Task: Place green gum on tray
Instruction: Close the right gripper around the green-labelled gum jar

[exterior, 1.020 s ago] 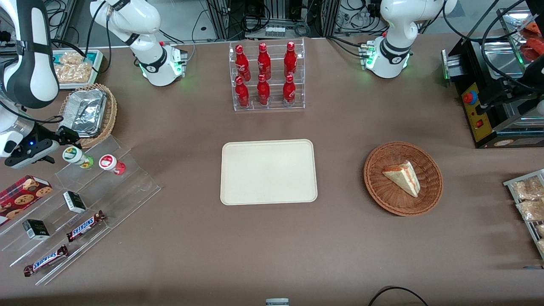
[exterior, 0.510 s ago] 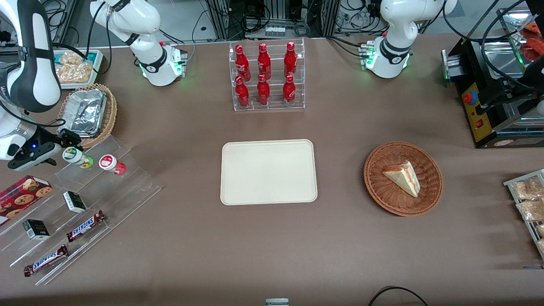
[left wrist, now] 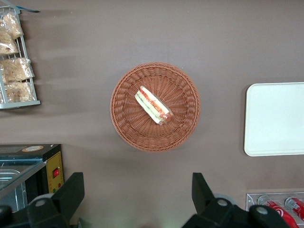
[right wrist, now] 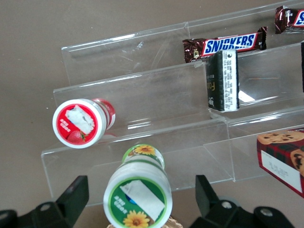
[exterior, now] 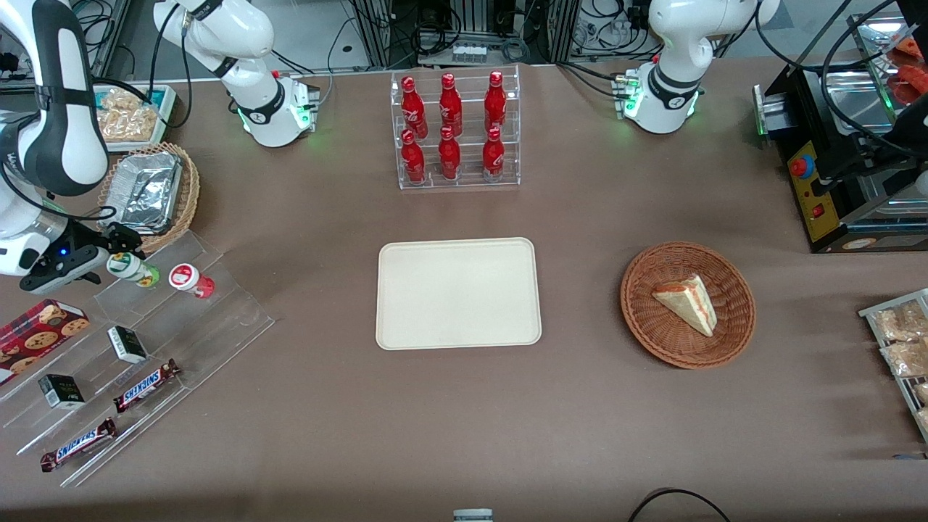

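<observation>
Our gripper (right wrist: pixel 137 199) has its fingers (right wrist: pixel 71 197) spread wide on either side of the green gum (right wrist: pixel 137 199), not yet pinching it. We judge this straddling stance lines the pads up for a grasp. The gum leans on the top step of the clear acrylic display stand (exterior: pixel 145 333) beside the red gum bottle (exterior: pixel 190 280). The cream tray (exterior: pixel 458 293) lies well apart toward the table's middle, bare to receive it.

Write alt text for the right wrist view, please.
The green gum sits between the open gripper jaws on the top step of the clear acrylic stand, with the red gum beside it. Snickers bars lie on lower steps.
</observation>
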Robot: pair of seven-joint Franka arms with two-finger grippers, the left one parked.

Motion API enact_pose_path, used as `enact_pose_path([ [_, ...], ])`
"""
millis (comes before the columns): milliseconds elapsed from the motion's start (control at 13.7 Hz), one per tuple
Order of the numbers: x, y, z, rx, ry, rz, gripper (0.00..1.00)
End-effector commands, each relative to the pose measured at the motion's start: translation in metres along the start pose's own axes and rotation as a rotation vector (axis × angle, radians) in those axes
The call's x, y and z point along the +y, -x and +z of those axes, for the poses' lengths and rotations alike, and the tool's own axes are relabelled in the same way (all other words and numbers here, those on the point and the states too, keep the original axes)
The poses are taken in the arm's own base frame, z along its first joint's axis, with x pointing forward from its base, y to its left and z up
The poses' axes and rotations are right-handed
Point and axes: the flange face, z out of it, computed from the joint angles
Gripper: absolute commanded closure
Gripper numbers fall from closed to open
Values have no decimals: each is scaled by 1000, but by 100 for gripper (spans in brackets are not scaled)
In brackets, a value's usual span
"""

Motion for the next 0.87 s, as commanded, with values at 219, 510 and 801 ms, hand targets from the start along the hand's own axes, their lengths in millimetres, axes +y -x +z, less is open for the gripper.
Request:
enact_pose_path([
  [219,1,3,5,3,21,-13,1],
  [510,0,2,6,0,18,-11,76],
  [801,0,1,1,0,18,-14,100],
])
